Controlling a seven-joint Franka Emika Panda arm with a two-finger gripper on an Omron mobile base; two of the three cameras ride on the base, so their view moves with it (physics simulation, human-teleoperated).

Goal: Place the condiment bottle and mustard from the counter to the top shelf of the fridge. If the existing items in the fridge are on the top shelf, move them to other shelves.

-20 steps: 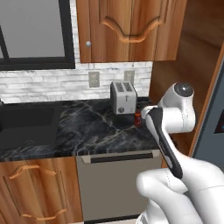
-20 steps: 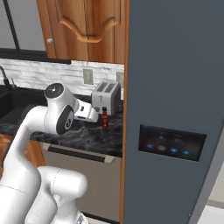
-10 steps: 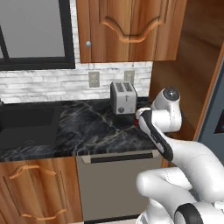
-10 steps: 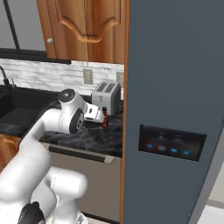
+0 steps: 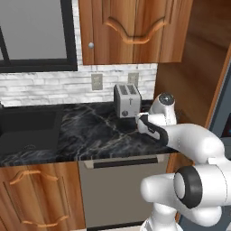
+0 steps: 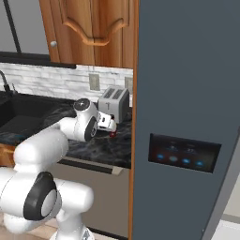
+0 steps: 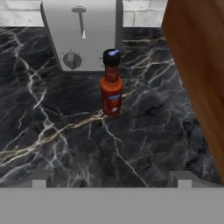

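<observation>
Condiment bottle stands upright on the worktop straight ahead of my spread, empty pincer, toaster just behind.

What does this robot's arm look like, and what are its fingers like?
The arm is made of smooth, rounded white segments with dark grey round caps at the joints. A black band runs along the forearm. The fingers are small, blocky and grey in the hand view.

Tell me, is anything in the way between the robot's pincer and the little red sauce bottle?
No, nothing visible is. The open pincer faces the condiment bottle across bare black counter. The toaster stands behind the bottle, not in front.
</observation>
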